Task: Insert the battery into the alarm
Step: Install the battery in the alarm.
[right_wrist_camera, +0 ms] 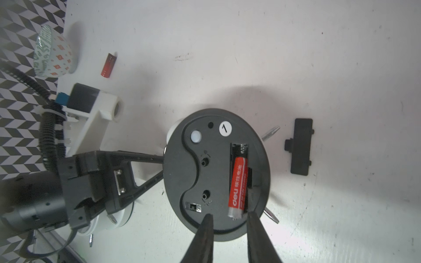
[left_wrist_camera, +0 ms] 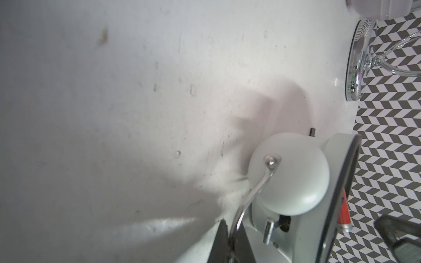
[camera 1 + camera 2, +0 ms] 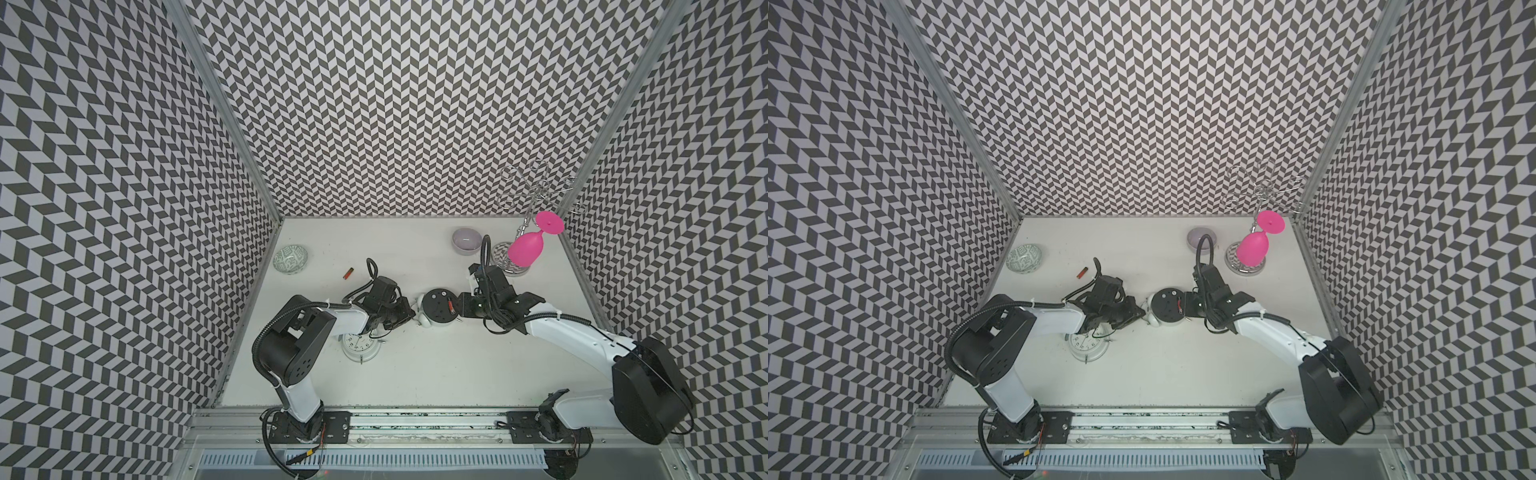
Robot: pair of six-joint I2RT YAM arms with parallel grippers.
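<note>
Battery (image 1: 238, 182): near end looks proud of alarm (image 1: 200, 173); you press it flat.
Left hand (image 2: 231, 241): clamped on handle (image 2: 252, 193).
Right hand (image 1: 229, 215): parted, empty.

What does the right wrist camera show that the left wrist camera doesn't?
Only right wrist: the black back of the alarm with its open compartment, the loose battery cover, a spare battery, a patterned bowl. Only left wrist: the white bell, wire handle, a chrome stand base. Both: the alarm and the red battery lying askew in it.
</note>
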